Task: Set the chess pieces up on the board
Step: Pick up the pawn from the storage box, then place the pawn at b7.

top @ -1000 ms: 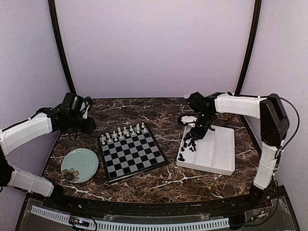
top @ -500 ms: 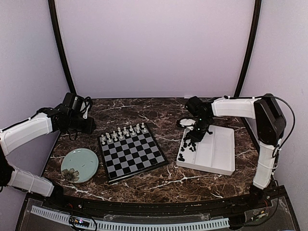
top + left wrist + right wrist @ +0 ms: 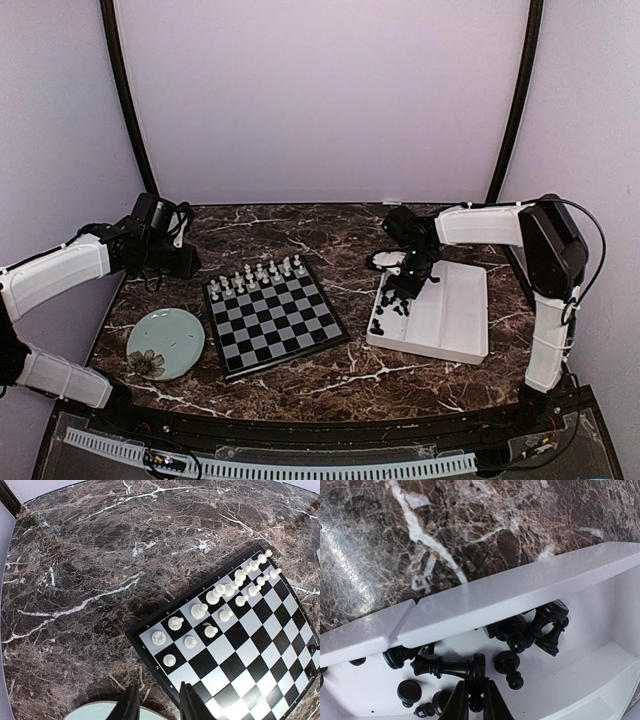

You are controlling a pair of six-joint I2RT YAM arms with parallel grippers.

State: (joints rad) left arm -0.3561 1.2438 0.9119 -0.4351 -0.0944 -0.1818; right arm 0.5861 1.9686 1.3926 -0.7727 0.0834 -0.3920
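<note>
Over to the right hand [image 3: 474, 700], down inside the white tray [image 3: 452, 312] on the right of the marble surface [image 3: 330, 232]: its fingers are drawn in tight on a small black piece [image 3: 476, 703], only a sliver of it showing between them. Most of the other black pieces [image 3: 445, 666] lie loose at the tray's left end, most tipped on their sides. Several are tucked under the tray's white wall in the wrist view, so a count is not possible, and which kind each one is stays hard to tell.

The left hand [image 3: 159, 706] hangs to the left of the board [image 3: 285, 325], fingers apart with nothing between them. Only the two dark fingertips show, cut off by the bottom of the picture, and under them a slice of the pale-green plate [image 3: 165, 338].

The white pieces [image 3: 220, 591] stand upright in two rows along the board's far edge. There are tiny light marks on the black border beside them, too small to read. At the right edge of the left wrist view two dark specks sit on the board, cropped and impossible to name.

The plate lies left of the board, close beside it, with a brown flower printed near its near rim
</note>
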